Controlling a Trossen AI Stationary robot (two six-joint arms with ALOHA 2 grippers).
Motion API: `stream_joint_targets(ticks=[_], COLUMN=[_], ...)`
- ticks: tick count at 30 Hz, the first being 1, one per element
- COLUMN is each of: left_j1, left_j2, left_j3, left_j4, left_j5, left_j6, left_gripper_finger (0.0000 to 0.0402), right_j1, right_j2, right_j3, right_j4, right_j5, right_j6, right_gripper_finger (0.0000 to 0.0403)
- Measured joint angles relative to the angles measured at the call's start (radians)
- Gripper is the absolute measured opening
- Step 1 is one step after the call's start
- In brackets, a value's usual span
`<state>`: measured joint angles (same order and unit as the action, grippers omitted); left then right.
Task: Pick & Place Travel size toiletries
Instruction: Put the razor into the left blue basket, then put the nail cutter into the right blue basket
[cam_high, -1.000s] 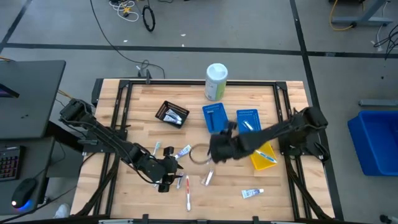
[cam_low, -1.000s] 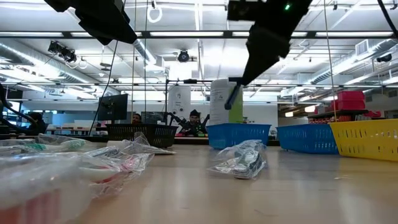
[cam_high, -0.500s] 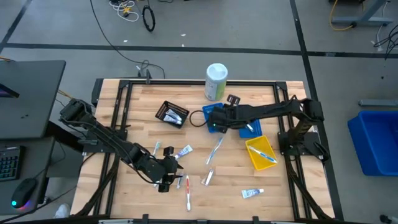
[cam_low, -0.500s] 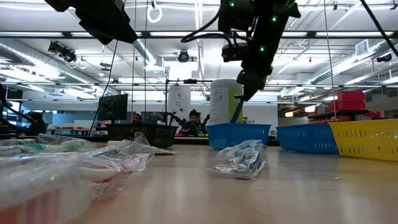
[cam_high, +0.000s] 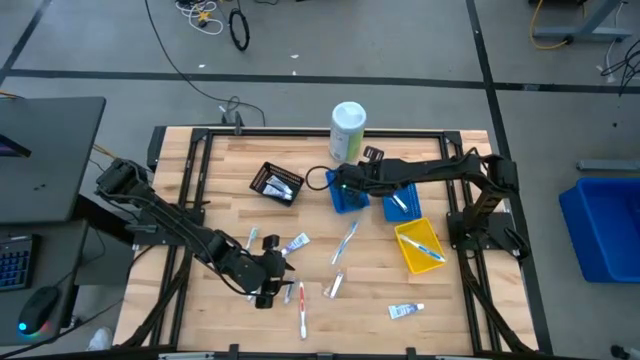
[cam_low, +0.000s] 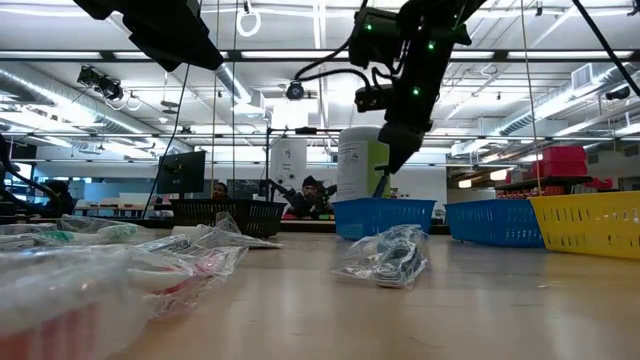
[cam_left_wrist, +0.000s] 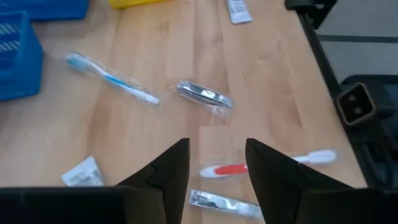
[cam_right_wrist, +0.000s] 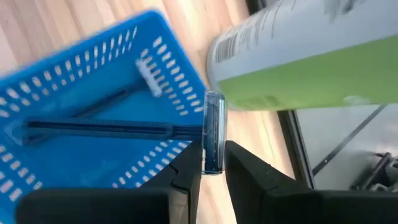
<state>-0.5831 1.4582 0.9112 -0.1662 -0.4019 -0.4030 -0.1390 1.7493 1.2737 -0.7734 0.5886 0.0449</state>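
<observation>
My right gripper hangs over the left blue bin at the far middle, beside the white-and-green canister. It is shut on a dark-handled razor. My left gripper stands open near the front edge. It is above a red toothbrush and a wrapped nail clipper and touches neither. A pale-blue toothbrush, another wrapped nail clipper and two small tubes lie flat on the wood. My right gripper pinches the razor's clear blue head between its two fingers, coming from above at a slant. The dark handle sticks out from the head to one side. The razor is lifted clear above the bin's mesh floor.
A black bin with items stands left of the blue one. A second blue bin and a yellow bin with a toothbrush stand to the right. In the low view, crinkled wrappers lie close by. Bare wood lies between the bins and the loose items.
My right gripper has swung from the table's middle toward the far edge, carrying the razor clear of the table, and now hangs over the left blue bin beside the canister. It has turned on the way and slowed in the last half second.
</observation>
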Motion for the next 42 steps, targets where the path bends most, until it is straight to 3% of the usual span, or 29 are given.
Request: stream_joint_targets(ticks=[7, 12, 20, 28, 37, 39, 42], left_j1=[0.000, 0.003, 0.085, 0.236, 0.438, 0.484, 0.543], left_j2=[0.000, 0.000, -0.007, -0.016, -0.016, -0.016, -0.016], left_j3=[0.000, 0.000, 0.000, 0.000, 0.000, 0.000, 0.000], left_j4=[0.000, 0.000, -0.001, -0.004, -0.007, -0.005, 0.004], left_j5=[-0.099, -0.107, -0.034, 0.132, 0.275, 0.308, 0.320], left_j6=[0.083, 0.137, 0.087, 0.266, 0.355, 0.369, 0.388], left_gripper_finger=[0.0164, 0.0164, 0.0164, 0.0164, 0.0164, 0.0164, 0.0164], right_j1=[0.002, 0.002, 0.007, 0.029, 0.197, 0.237, 0.293], right_j2=[0.001, 0.001, 0.001, 0.001, -0.001, -0.002, -0.001], right_j3=[-0.079, -0.095, -0.095, -0.094, -0.038, -0.037, -0.043], right_j4=[0.117, 0.210, 0.208, 0.210, 0.196, 0.208, 0.267], right_j5=[-0.069, -0.102, -0.188, -0.200, -0.207, -0.263, -0.471], right_j6=[0.000, -0.020, -0.110, -0.066, -0.071, -0.068, -0.090], right_gripper_finger=[0.0075, 0.0078, 0.0123, 0.0170, 0.0165, 0.0164, 0.0164])
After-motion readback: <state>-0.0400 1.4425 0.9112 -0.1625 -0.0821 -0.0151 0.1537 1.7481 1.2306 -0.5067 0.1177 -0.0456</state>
